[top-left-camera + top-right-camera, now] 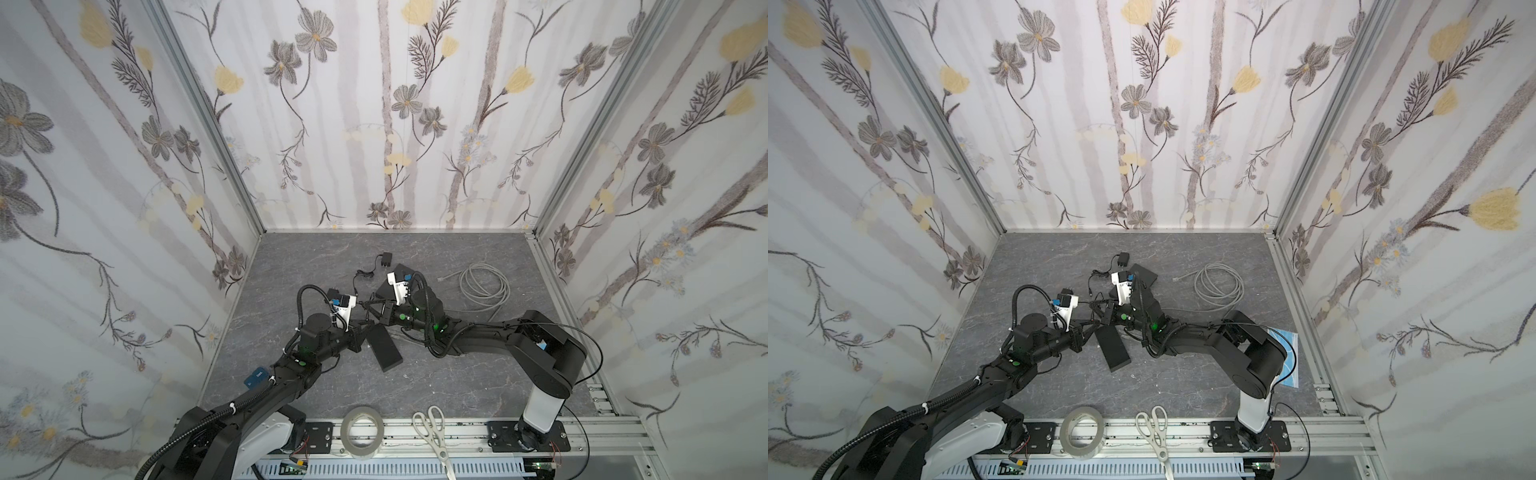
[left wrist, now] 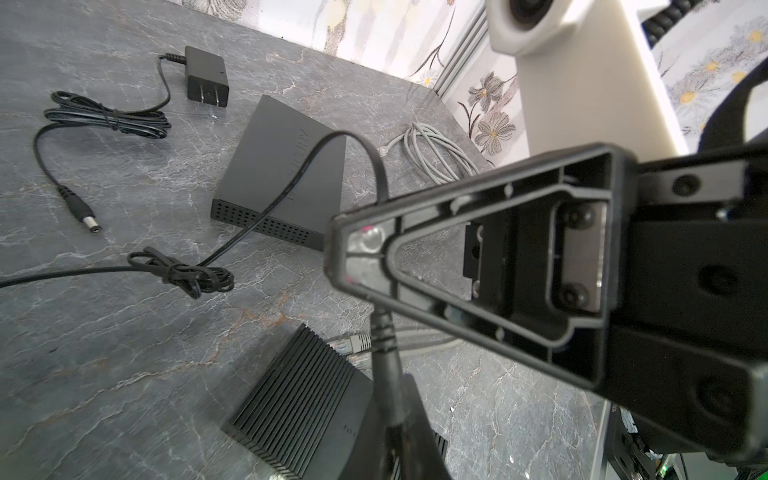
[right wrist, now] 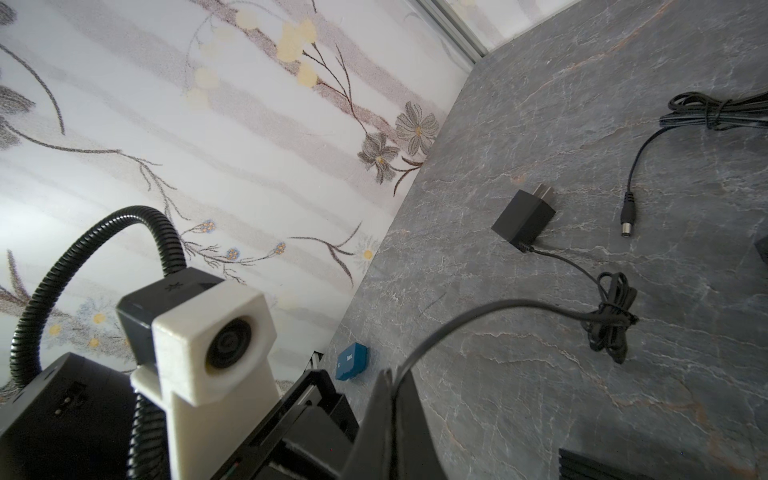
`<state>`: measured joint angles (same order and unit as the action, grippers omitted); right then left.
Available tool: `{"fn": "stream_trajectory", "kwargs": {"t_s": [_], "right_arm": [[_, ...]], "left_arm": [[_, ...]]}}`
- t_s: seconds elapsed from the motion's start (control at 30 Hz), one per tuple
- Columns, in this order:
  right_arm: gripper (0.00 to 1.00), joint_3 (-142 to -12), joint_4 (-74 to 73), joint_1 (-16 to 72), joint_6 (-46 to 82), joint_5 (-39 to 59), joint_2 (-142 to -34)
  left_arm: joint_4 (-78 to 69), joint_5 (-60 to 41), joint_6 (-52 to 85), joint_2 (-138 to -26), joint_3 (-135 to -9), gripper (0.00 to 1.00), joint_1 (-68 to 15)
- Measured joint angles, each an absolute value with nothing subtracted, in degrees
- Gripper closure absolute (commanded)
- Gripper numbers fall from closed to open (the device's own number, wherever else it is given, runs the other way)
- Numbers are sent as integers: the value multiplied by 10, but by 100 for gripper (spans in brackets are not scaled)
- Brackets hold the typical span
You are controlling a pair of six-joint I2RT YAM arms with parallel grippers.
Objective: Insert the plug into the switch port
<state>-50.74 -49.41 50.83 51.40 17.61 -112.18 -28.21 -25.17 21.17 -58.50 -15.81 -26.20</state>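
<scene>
Grey marble counter [image 1: 457, 386], floral walls [image 1: 395, 124]. Ribbed black switch [image 1: 384, 347], lying flat. Left jaws closed on plug [image 2: 384, 353]; right jaws closed on its cable [image 3: 611, 318], both just above switch.

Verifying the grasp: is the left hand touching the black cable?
Touching. In the left wrist view the black cable runs down between the closed fingers of the left hand.

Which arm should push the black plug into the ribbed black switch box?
Left. The left gripper is shut on the black plug end beside the ribbed black switch box; the right gripper only pinches its thin black cord.
</scene>
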Motion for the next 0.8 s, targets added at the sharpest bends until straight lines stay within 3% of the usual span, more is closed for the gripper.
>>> {"fn": "stream_trajectory", "kwargs": {"t_s": [0.27, 0.6, 0.8], "right_arm": [[96, -495, -497, 508, 515, 173, -1116], [57, -456, -452, 494, 469, 171, -1048], [54, -487, -276, 509, 294, 103, -924]], "left_arm": [[-272, -252, 209, -582, -158, 100, -262], [-261, -242, 193, -599, -171, 100, -262], [-236, -242, 181, -637, -201, 100, -262]]}}
